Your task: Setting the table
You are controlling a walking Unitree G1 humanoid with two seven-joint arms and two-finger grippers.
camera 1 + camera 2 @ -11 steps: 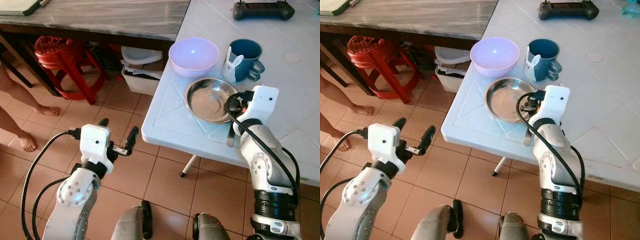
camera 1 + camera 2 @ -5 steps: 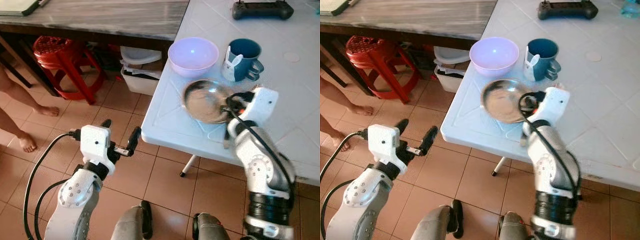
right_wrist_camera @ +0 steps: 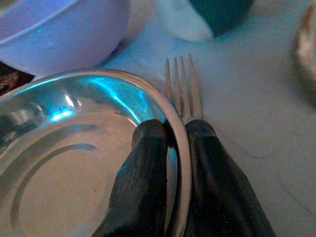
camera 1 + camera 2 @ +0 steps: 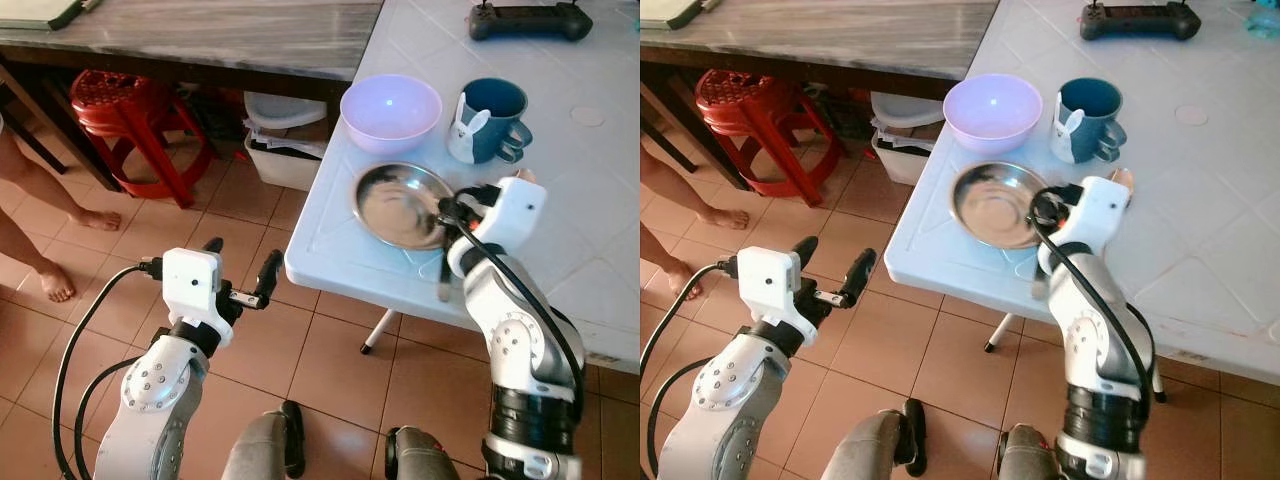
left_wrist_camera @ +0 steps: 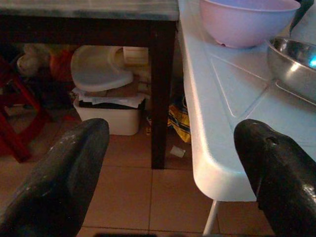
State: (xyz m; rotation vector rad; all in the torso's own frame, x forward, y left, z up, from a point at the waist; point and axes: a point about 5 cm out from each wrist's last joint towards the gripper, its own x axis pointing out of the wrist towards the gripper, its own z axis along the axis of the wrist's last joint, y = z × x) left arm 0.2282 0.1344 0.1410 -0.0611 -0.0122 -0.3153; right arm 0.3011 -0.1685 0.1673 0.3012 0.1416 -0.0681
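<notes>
Left eye view: white plastic table on the right, with a round shiny steel plate near its near-left corner; a lilac plastic bowl sits just beyond the plate, a teal mug with a white rabbit figure to the bowl's right, a black game controller at the far edge. Right gripper is at the plate's right rim, silver arm rising from below; a steel fork handle pokes out toward the near table edge beside the arm. Left gripper hovers over the brown tiled floor, left of the table, fingers spread wide, holding nothing. Red plastic stool far left under a dark wooden table, a white storage bin between stool and white table, a person's bare legs at the left edge. Right eye view: same layout, with a clear blue-green item at the far right corner and a spoon's end beside the right gripper. Left wrist view: two black fingers wide apart, empty, with the white table's corner, the lilac bowl and the plate's edge ahead, bin and floor below. Right wrist view: black fingers pinched narrow on the steel plate's rim, one finger inside the plate and one outside; the fork's tines lie on the table just beside the rim, touching the outer finger, mug base beyond.
</notes>
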